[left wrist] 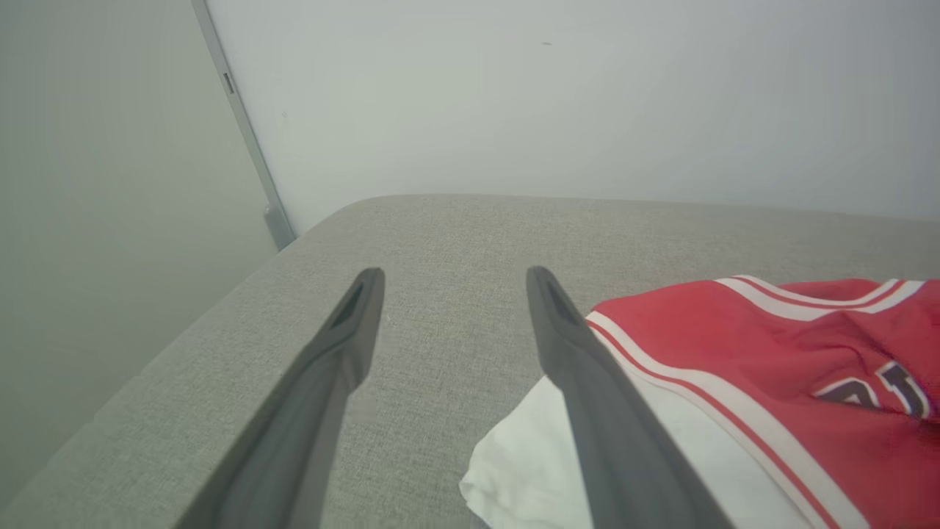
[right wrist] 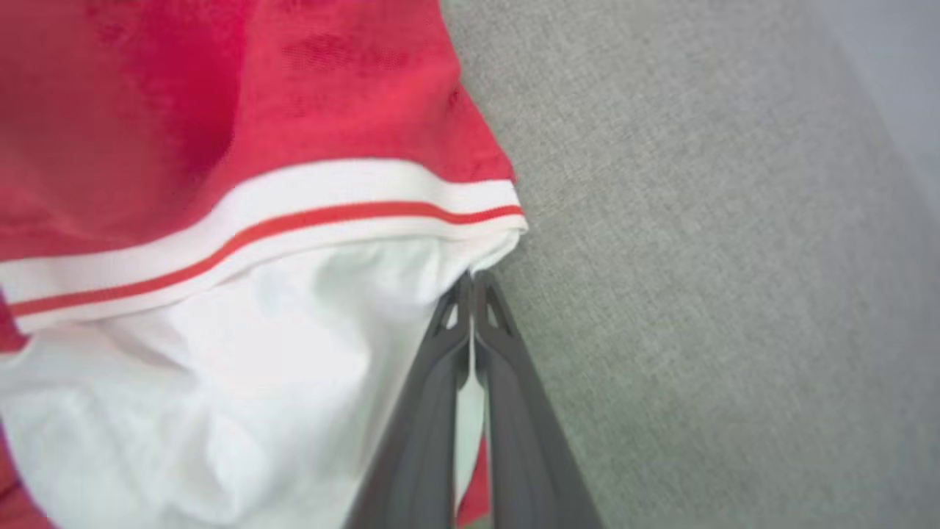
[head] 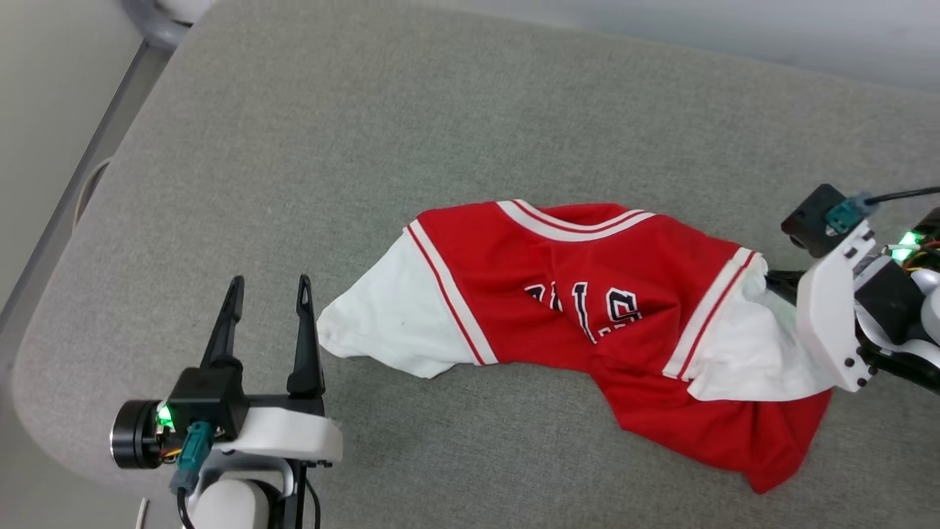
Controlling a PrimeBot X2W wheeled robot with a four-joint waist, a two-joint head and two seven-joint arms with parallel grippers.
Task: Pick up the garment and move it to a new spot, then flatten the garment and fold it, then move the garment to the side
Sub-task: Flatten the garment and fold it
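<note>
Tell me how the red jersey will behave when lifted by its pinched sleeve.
The jersey will probably hang limp: it lies crumpled on the grey cushion. It seems thin and light, since the right gripper shuts almost fully on a sleeve fold. Lifted from that one point, it would likely drape unevenly.
</note>
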